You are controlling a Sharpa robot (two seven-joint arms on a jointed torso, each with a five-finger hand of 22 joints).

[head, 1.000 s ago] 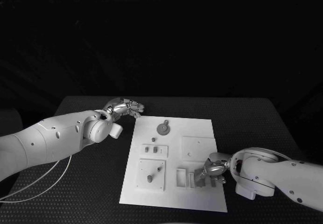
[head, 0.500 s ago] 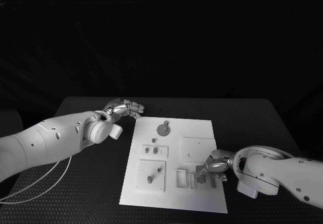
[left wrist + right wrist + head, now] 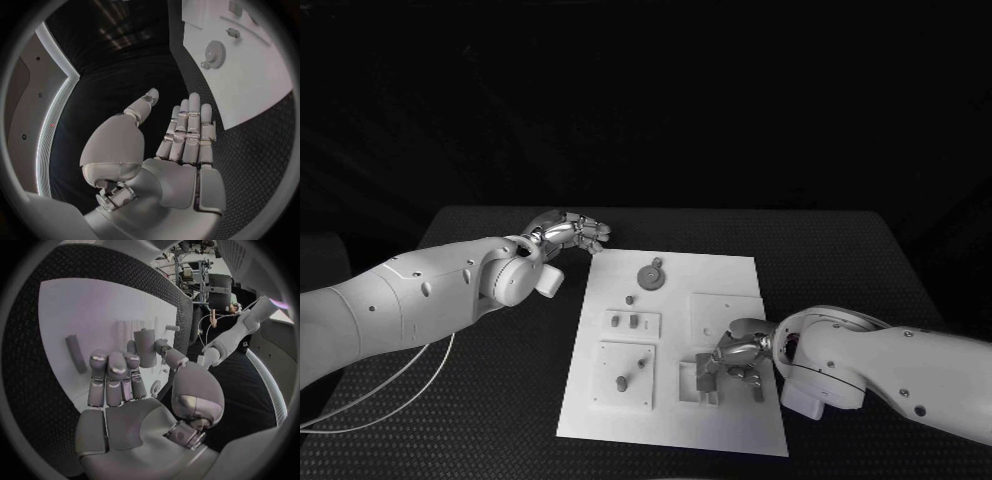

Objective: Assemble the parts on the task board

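From my station I see the black counter (image 3: 488, 400) carrying the white task board (image 3: 733, 275), which I take as my landmark. My left arm (image 3: 401, 300) lies off the board's left side, and my right arm (image 3: 891, 365) reaches in over the board's near right corner.

My left hand (image 3: 567, 232) hovers just beyond the board's far left corner, above the counter and clear of the board. In the left wrist view that hand (image 3: 178, 145) is flat, fingers straight and side by side, thumb set apart, with nothing in it.

My right hand (image 3: 737, 358) sits over the near right part of the board, fingers pointing down toward it. In the right wrist view its fingers (image 3: 112, 372) curl inward and a grey block (image 3: 145, 347) stands between the thumb tip and the fingertips; it looks pinched there, and I report it as held.

On the board, a round gear part (image 3: 651, 272) lies near the far edge, also seen from the left wrist (image 3: 214, 51). A small peg (image 3: 630, 299) sits just nearer than the gear. A flat grey bar (image 3: 75, 353) lies on the board beside my right hand. Two short pegs (image 3: 629, 322) stand in a small plate at the board's left side, with another peg (image 3: 622, 382) on the plate nearer still.
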